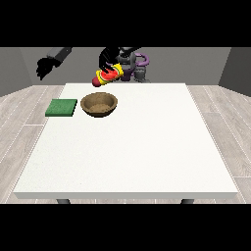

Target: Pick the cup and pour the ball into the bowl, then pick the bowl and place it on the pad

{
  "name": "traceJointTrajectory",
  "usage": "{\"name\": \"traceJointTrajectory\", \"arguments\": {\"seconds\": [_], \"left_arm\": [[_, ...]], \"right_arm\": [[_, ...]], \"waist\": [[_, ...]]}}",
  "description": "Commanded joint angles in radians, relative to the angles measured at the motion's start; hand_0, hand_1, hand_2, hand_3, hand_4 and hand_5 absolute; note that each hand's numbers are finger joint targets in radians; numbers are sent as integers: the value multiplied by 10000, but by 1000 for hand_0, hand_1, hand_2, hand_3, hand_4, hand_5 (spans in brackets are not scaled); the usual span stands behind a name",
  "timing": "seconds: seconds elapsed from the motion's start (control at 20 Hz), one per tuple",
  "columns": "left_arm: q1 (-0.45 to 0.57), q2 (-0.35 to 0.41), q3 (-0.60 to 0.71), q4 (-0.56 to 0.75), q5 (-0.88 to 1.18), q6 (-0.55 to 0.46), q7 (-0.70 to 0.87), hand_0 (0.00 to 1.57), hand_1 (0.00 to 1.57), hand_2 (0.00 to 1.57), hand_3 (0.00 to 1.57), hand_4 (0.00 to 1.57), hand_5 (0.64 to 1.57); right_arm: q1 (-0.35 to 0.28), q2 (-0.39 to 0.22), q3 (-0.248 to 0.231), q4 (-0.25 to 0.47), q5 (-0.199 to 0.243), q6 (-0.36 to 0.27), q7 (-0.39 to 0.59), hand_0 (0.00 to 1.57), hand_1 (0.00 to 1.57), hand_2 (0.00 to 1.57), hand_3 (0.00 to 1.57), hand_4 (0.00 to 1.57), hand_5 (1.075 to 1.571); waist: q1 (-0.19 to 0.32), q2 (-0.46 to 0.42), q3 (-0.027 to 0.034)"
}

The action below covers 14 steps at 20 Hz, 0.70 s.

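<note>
A red and yellow cup (107,75) hangs tilted on its side above the far rim of the brown bowl (99,104), its mouth pointing down and to the view's left. The black hand at the top centre (109,60), the one further right of the two, is shut on the cup from above. A red ball shows at the cup's mouth, none in the bowl. A green pad (62,107) lies flat just left of the bowl. The hand at the view's left (45,67) hangs raised beyond the table's far left corner, holding nothing, fingers relaxed.
The white table (132,157) stretches wide towards the camera and to the right of the bowl. The robot's body (135,66) stands behind the far edge. Wooden floor surrounds the table.
</note>
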Motion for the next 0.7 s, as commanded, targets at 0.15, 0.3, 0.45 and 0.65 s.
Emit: {"name": "traceJointTrajectory", "arguments": {"seconds": [0.15,0.3,0.45,0.65], "left_arm": [[393,46,-3,-608,-901,-371,-170,1511,1511,1571,1571,1209,1470],[1020,-4,2380,-1397,1510,793,425,1503,1503,1571,1571,1174,1462],[1081,-7,3690,-2157,2437,1673,888,0,0,1571,1571,1056,1541],[2408,-8,4817,-2965,3992,3125,1026,489,489,1571,1571,950,1567]], "right_arm": [[101,-788,-277,113,-239,615,0,0,0,0,298,759,1540],[392,-163,-150,-36,-125,123,-256,0,0,0,298,759,1540],[440,-70,-152,27,-136,-37,-47,0,0,0,261,757,1543],[208,-20,-253,-38,-325,-224,443,0,0,212,253,751,1556]], "waist": [[380,149,-18],[511,71,-62],[1011,-280,-66],[1088,-23,-69]]}}
